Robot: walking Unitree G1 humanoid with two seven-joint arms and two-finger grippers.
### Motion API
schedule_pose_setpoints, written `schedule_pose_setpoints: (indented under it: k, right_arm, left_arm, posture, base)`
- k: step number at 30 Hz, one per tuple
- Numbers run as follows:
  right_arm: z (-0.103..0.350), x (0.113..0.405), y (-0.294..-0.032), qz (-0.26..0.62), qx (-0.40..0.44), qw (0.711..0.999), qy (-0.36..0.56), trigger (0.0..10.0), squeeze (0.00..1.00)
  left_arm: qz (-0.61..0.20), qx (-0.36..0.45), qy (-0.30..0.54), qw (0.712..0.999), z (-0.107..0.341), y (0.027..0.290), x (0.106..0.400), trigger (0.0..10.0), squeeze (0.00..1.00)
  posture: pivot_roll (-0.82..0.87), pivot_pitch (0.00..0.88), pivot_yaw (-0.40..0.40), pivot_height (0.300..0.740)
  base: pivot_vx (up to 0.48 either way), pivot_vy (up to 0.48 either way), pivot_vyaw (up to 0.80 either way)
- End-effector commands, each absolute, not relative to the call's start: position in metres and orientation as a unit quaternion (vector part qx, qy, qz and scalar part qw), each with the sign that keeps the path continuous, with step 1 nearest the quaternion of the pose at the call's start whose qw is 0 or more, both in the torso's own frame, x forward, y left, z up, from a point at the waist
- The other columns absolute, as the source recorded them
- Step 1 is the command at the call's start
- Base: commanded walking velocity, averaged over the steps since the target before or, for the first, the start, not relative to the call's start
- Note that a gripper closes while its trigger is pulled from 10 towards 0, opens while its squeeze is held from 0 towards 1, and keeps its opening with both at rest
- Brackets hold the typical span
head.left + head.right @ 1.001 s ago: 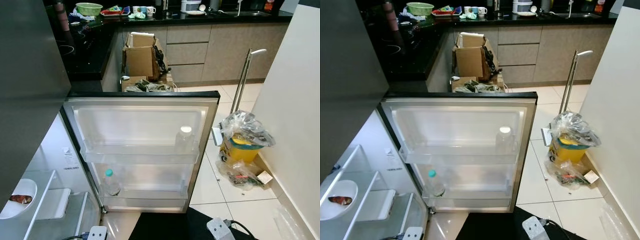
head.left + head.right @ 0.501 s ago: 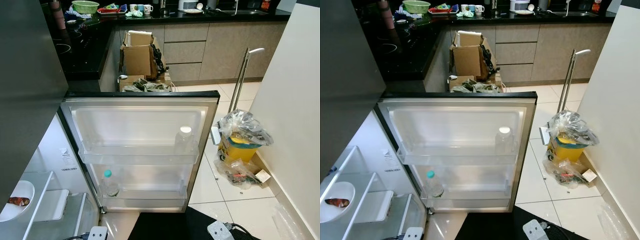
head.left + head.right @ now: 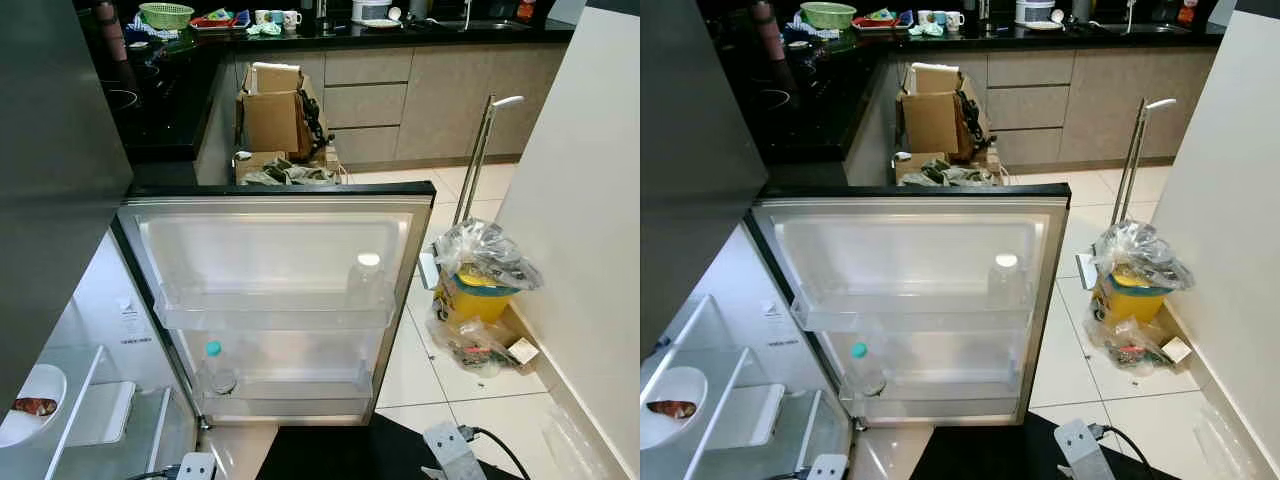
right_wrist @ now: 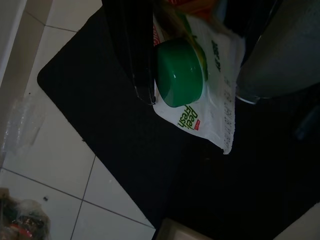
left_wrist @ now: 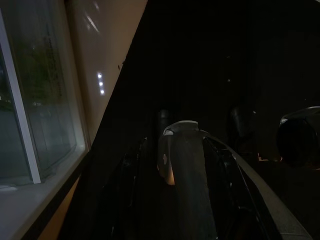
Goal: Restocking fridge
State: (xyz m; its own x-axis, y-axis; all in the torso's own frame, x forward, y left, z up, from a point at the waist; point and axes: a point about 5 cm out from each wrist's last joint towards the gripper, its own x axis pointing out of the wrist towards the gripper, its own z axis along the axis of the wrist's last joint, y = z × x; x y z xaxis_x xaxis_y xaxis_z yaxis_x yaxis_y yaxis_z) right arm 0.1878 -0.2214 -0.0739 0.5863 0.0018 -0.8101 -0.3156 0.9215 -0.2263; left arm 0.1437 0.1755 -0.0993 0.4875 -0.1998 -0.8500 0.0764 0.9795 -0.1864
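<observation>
The fridge door [image 3: 275, 225] stands wide open in front of me. A clear bottle with a white cap [image 3: 366, 282] is on its upper shelf, and a bottle with a teal cap [image 3: 217, 370] is on the lower shelf. Inside the fridge at the left are a white bowl with food [image 3: 28, 405] and a white tray [image 3: 100, 412]. In the right wrist view my right gripper [image 4: 192, 95] is shut on a Peel Fresh juice carton [image 4: 200, 107] with a green cap [image 4: 179, 72], above a black mat [image 4: 115, 135]. The left wrist view is dark, with a pale rounded object [image 5: 182, 165] close ahead.
A bagged yellow bin [image 3: 480, 285] and loose bags lie on the tiles to the right, beside a white wall [image 3: 590, 220] and a leaning metal handle [image 3: 477, 155]. Cardboard boxes [image 3: 272, 118] stand beyond the door by dark counters. A black mat [image 3: 340, 455] lies at my feet.
The camera has drifted slightly, shifting the whole scene. The grey part of my right arm at the bottom edge has moved a little right. Nothing in the fridge has moved.
</observation>
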Motion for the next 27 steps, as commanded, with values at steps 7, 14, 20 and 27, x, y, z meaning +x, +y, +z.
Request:
schedule_pose_setpoints:
  k: [7,14,20,27]
  right_arm:
    - [-0.0754,0.1859,-0.2176,0.098,-0.178,0.873,0.444,10.0,0.00]
    - [-0.0756,0.1854,-0.2182,0.098,-0.178,0.872,0.445,10.0,0.00]
    - [-0.0750,0.1867,-0.2177,0.100,-0.178,0.873,0.443,10.0,0.00]
    - [-0.0749,0.1875,-0.2162,0.104,-0.178,0.873,0.442,10.0,0.00]
  left_arm:
    - [-0.091,-0.065,0.500,0.859,-0.0996,0.1722,0.1431,10.0,0.00]
    - [-0.096,-0.062,0.500,0.859,-0.0994,0.1724,0.1432,10.0,0.00]
    - [-0.097,-0.062,0.500,0.858,-0.0993,0.1732,0.1431,10.0,0.00]
    - [-0.099,-0.061,0.499,0.859,-0.0990,0.1734,0.1437,10.0,0.00]
  posture:
    - [-0.06,0.000,-0.012,0.740]
    - [-0.06,0.000,-0.010,0.740]
    - [-0.06,0.000,-0.010,0.740]
    - [-0.06,0.000,-0.010,0.740]
  base:
    - [0.000,0.000,0.00]
    - [0.173,0.000,0.00]
    - [0.260,0.000,0.00]
    - [0.276,0.000,0.00]
